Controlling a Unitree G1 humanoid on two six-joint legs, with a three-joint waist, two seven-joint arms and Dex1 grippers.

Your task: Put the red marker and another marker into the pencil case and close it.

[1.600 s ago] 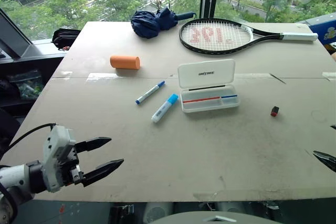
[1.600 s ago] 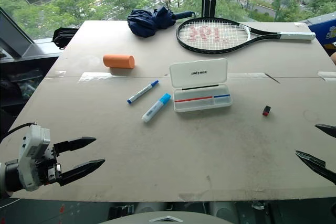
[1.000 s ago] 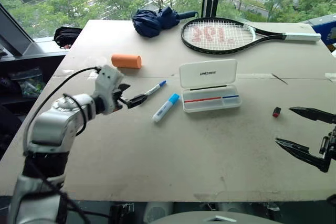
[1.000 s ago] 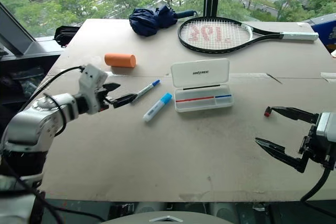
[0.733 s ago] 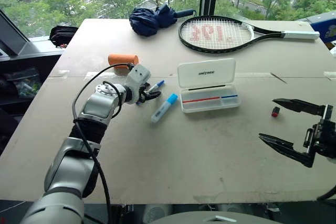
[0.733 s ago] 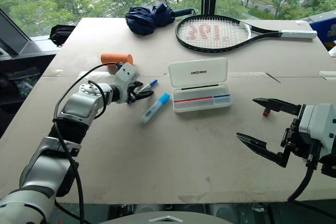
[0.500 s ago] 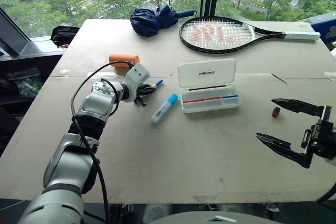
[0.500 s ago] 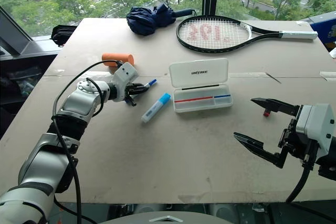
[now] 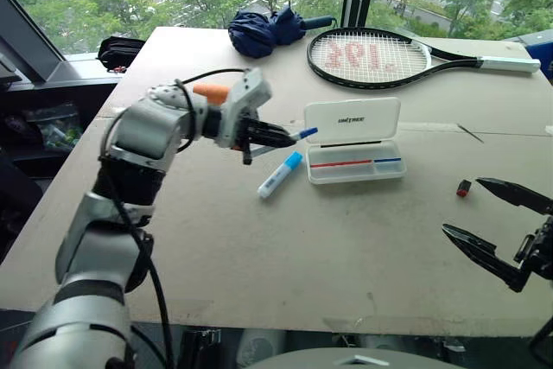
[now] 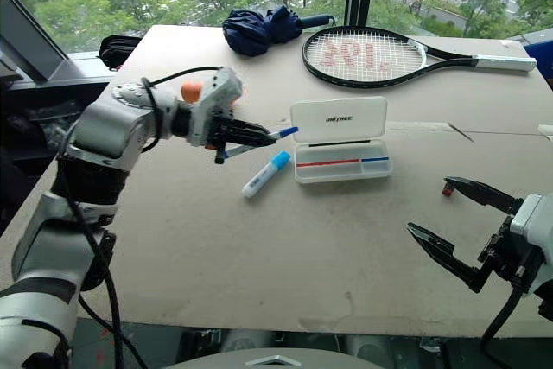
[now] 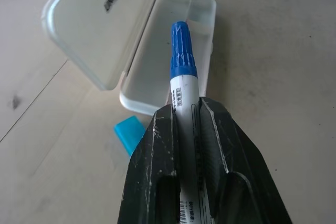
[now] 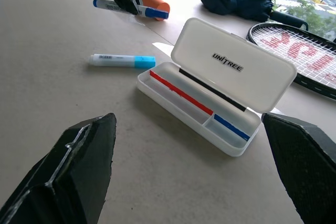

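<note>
Your beige desk (image 9: 285,274) by windows, left end effector (image 9: 275,136) clamping blue-capped marker (image 11: 182,80) above desk beside open pencil case (image 9: 356,164), right end effector (image 9: 497,232) spread wide, empty, near desk's front edge.

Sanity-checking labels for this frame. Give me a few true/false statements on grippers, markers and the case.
1. The left gripper is shut on the dark-blue-capped marker. True.
2. The pencil case is closed. False: its lid stands open.
3. The light-blue-capped marker lies on the table. True.
4. The right gripper holds the small red cap. False: it is open and holds nothing.
</note>
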